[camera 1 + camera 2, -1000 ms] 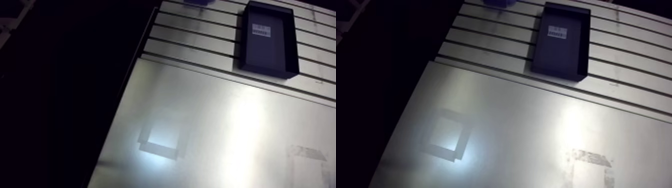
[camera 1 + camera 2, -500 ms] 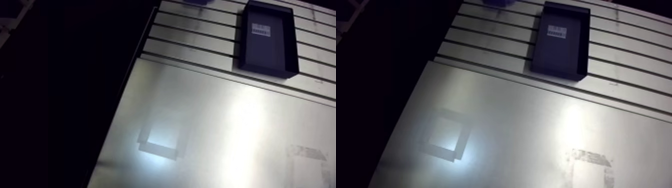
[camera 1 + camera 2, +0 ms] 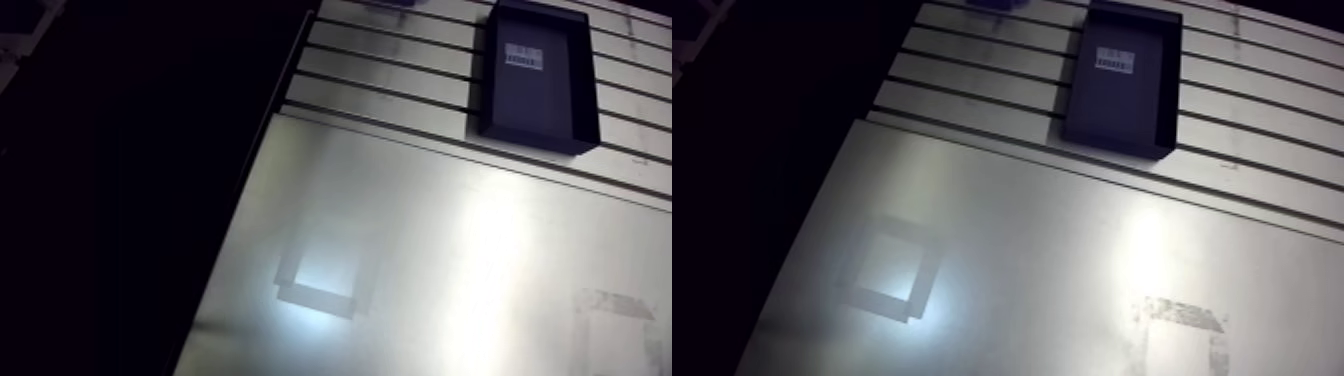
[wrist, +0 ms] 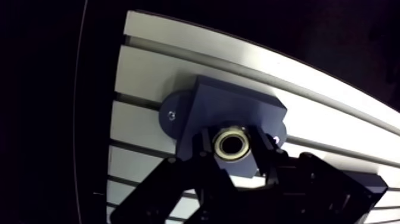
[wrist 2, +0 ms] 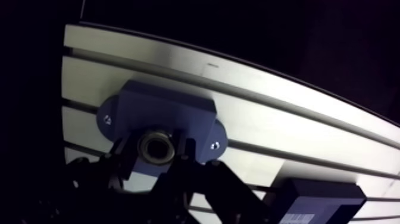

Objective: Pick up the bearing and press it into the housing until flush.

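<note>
End effector (image 4: 234, 149) pinches silver ring bearing (image 4: 233, 143), hole facing wrist, directly over dark-blue block housing (image 4: 235, 107) by table (image 4: 155, 65) corner.

I see 1 white label (image 3: 524, 56) on the floor of the black tray (image 3: 540, 105). It has dark print, too small to read; no legible txt.

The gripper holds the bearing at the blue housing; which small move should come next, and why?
Probably a short, straight push down. The silver ring-shaped metal bearing is clamped in the black two-finger gripper directly over the dark-blue housing block, and it does not look seated flush yet.
</note>
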### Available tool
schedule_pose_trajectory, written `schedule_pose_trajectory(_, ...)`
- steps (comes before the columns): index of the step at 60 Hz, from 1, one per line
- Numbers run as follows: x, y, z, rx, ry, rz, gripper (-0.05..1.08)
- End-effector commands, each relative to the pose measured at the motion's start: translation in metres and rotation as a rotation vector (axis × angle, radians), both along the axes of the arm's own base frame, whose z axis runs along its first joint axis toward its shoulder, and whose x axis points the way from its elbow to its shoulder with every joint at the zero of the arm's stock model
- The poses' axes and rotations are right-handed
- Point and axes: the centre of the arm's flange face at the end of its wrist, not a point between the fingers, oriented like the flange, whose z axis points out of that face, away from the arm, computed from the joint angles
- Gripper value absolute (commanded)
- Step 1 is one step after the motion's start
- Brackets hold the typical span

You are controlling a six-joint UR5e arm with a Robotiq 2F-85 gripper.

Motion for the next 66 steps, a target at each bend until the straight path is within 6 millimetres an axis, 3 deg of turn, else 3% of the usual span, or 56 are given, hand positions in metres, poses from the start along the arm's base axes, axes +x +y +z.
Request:
schedule_pose_trajectory(1,0.0,-0.002,0.002,-0.005,0.002,0.001,0.77)
schedule_pose_trajectory(6,0.0,-0.002,0.004,-0.007,0.004,0.001,0.76)
schedule_pose_trajectory(7,0.0,-0.002,0.004,-0.009,0.006,0.001,0.66)
schedule_pose_trajectory(8,0.0,-0.002,0.004,-0.009,0.006,0.001,0.66)
schedule_pose_trajectory(9,0.0,-0.003,0.005,-0.008,0.007,0.002,0.31)
schedule_pose_trajectory(10,0.0,-0.003,0.005,-0.008,0.007,0.002,0.31)
schedule_pose_trajectory(11,0.0,-0.003,0.007,-0.006,0.009,0.003,0.03)
schedule_pose_trajectory(35,0.001,-0.005,0.021,-0.004,-0.012,0.005,0.0)
schedule_pose_trajectory(40,0.002,-0.006,0.033,-0.01,-0.002,0.005,0.0)
schedule_pose_trajectory(42,0.002,-0.007,0.035,-0.012,-0.003,0.005,0.07)
schedule_pose_trajectory(43,0.002,-0.007,0.037,-0.014,-0.006,0.0,0.33)
schedule_pose_trajectory(44,0.002,-0.007,0.037,-0.014,-0.006,0.0,0.33)
schedule_pose_trajectory(45,0.002,-0.005,0.041,-0.018,-0.01,-0.013,0.65)
schedule_pose_trajectory(46,0.002,-0.005,0.041,-0.018,-0.01,-0.013,0.65)
schedule_pose_trajectory(47,0.002,-0.004,0.042,-0.022,-0.014,-0.022,0.86)
schedule_pose_trajectory(48,0.002,-0.004,0.042,-0.022,-0.014,-0.022,0.86)
schedule_pose_trajectory(49,0.003,-0.003,0.043,-0.025,-0.013,-0.024,0.98)
schedule_pose_trajectory(53,0.003,-0.001,0.041,-0.027,-0.012,-0.035,1.07)
schedule_pose_trajectory(60,0.003,0.0,0.043,-0.023,-0.001,-0.086,1.08)
schedule_pose_trajectory(66,-0.006,0.013,0.054,-0.014,0.063,-0.256,1.08)
